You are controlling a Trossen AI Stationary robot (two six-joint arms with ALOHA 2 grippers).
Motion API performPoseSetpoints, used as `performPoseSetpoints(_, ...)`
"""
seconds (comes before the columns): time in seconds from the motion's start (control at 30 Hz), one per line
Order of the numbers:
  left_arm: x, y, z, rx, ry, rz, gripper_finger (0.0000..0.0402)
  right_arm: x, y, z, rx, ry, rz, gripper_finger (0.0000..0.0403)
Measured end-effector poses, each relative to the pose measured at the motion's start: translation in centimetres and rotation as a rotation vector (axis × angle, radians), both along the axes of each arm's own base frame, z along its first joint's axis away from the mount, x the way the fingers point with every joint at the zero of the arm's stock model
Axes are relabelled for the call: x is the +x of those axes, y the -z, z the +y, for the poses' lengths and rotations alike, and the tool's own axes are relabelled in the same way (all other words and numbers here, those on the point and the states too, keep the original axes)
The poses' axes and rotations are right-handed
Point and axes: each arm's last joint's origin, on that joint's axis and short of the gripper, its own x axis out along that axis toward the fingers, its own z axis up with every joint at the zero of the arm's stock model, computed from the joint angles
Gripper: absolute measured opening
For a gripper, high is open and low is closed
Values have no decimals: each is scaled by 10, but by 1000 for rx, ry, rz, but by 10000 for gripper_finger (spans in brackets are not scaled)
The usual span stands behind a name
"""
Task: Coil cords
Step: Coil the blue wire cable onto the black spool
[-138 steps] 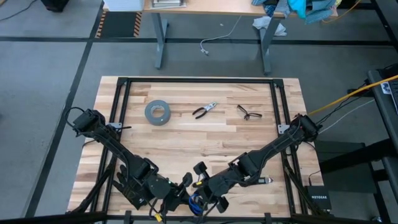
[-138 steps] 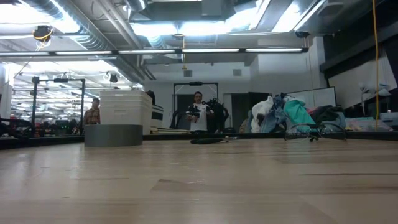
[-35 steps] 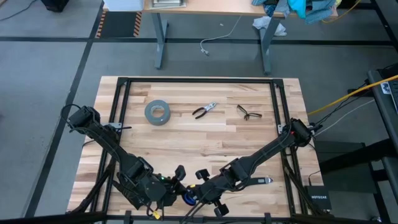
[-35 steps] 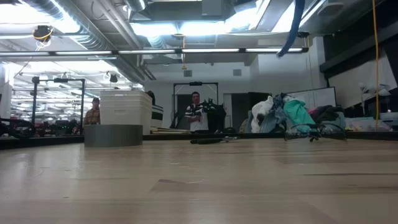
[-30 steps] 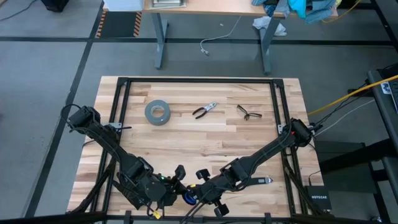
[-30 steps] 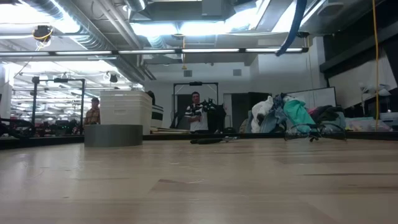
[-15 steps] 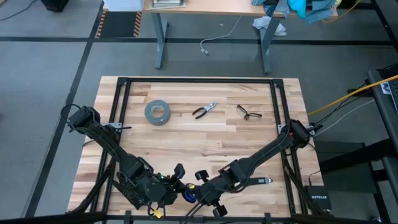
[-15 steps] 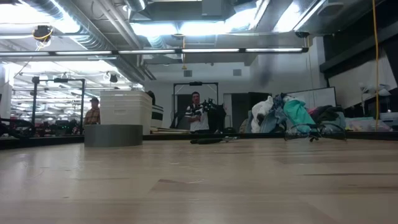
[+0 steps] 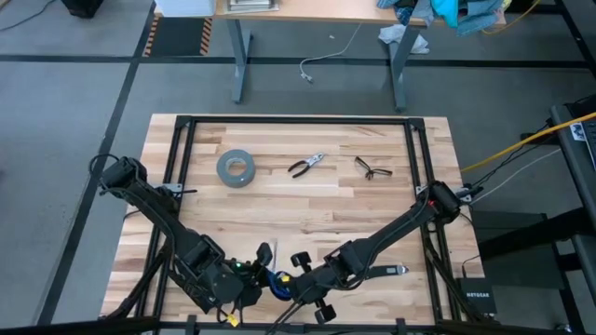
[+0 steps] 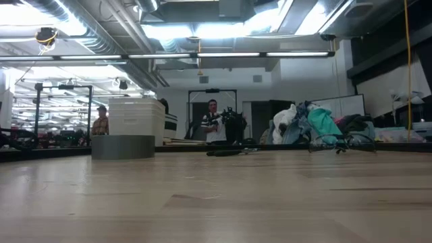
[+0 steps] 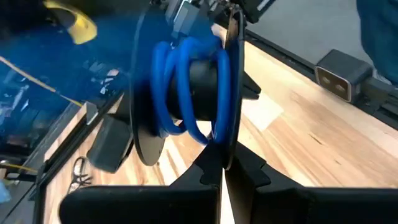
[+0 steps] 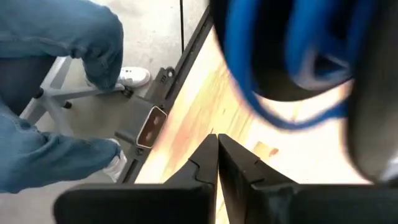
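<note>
The cords (image 11: 186, 81) are bright blue turns wound round a black hub between two thin black discs, a small bundle held up over the table's near edge. In the high view the bundle (image 9: 277, 279) sits between both grippers. My left gripper (image 11: 222, 177) is shut on one disc; in the high view it (image 9: 265, 273) is just left of the bundle. My right gripper (image 12: 216, 146) is shut just below a hanging blue loop (image 12: 292, 118); in the high view it (image 9: 289, 284) is just right of the bundle. The low view shows neither gripper nor the cords. My left gripper pinches the rim of the bundle's thin black disc (image 11: 227, 140) between its two fingers, edge-on, at the disc's part nearest the gripper. The bundle stands out beyond the fingertips, lifted clear of the table. My right gripper: I cannot tell whether its shut fingers touch the cord.
A grey tape roll (image 9: 236, 168), pliers (image 9: 306, 166) and glasses (image 9: 372, 168) lie at the table's far half. A person in jeans (image 12: 62, 50) sits by the table's near edge. People (image 10: 214, 121) show in the room beyond.
A blue strand that hung in the low view's upper right a second ago has gone out of that view. In the high view the bundle has shifted a little away from the near edge, with both grippers staying close on either side of it.
</note>
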Motion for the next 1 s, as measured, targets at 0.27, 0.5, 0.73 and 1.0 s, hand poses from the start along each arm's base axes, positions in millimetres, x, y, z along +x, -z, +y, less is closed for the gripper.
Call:
performPoseSetpoints(0.27,-6,-7,-3,-20,7,-17,0,-35,-36,9,-17,11,-1,12)
performPoseSetpoints(0.5,-9,-9,-9,-55,33,-35,0,-79,-82,27,-79,34,-196,23)
performPoseSetpoints(0.73,-7,-18,-17,-155,149,-82,0,-93,-90,35,-294,19,-369,28)
performPoseSetpoints(1.0,-14,-30,-34,-272,337,-152,0,-60,-50,10,-440,88,-502,94)
